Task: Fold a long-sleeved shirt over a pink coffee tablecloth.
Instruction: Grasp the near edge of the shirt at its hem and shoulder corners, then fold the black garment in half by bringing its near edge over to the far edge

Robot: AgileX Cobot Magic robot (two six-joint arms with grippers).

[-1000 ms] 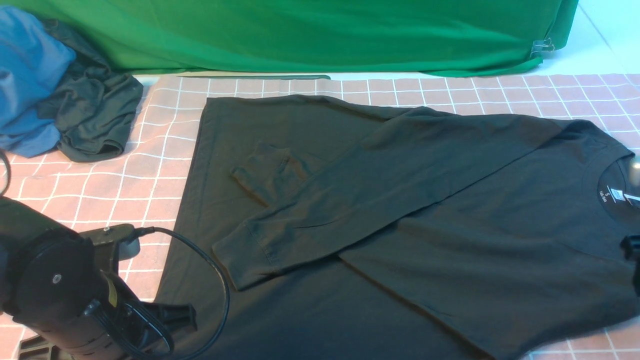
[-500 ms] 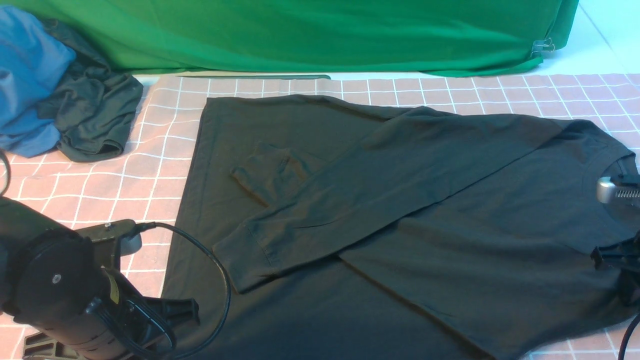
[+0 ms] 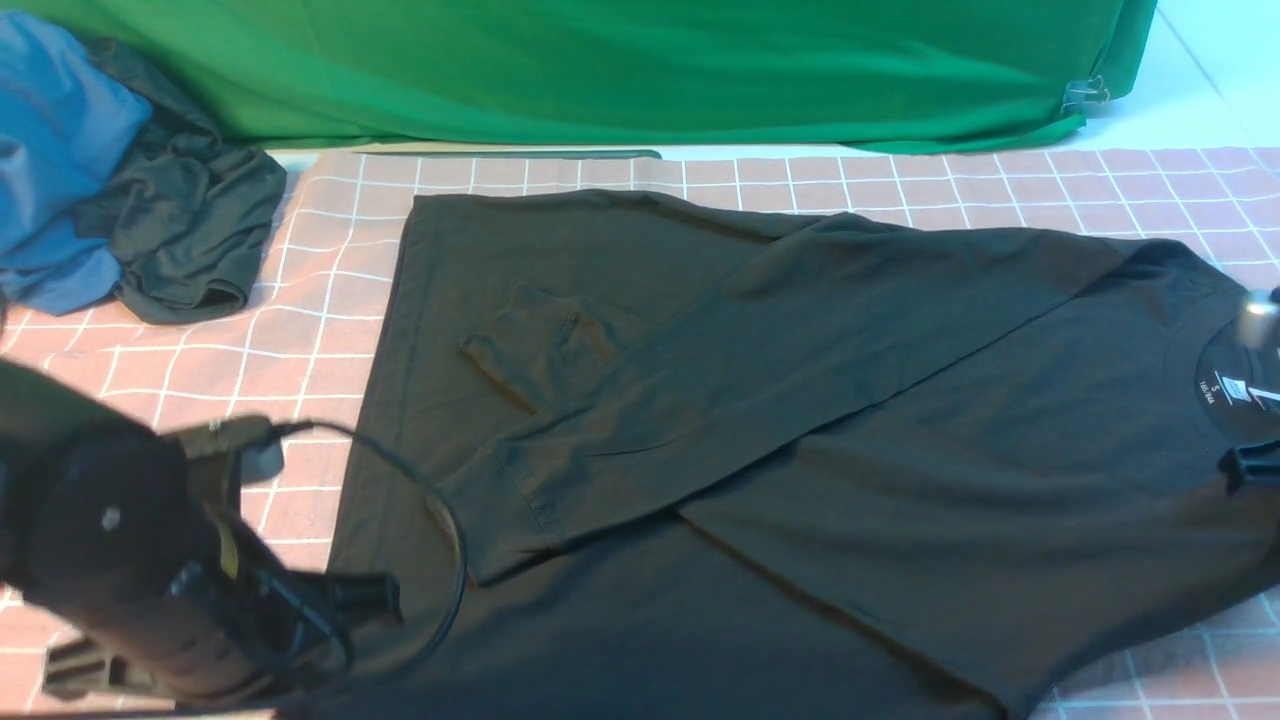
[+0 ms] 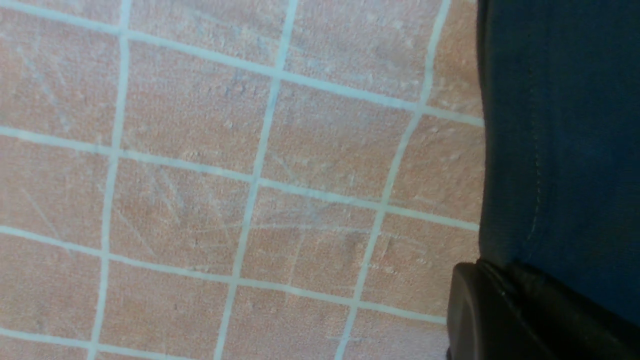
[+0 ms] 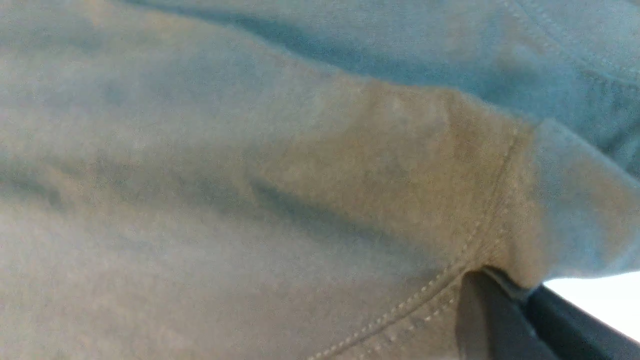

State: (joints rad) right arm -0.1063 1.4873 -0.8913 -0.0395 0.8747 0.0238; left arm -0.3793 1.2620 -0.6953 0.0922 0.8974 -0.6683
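A black cotton long-sleeved shirt (image 3: 800, 400) lies flat on the dusty-pink, white-gridded tablecloth (image 3: 330, 300) covering the bench (image 3: 1170, 125), both sleeves crossed over its body, collar toward the right edge. The left end effector (image 3: 375, 600) is clenched on its hem near the front-left corner. The right end effector (image 5: 492, 300) is clenched on cloth by the collar.

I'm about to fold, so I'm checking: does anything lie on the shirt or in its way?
Nothing visible does. Only its own sleeves cross the shirt; the bunched clothes lie apart, far left.
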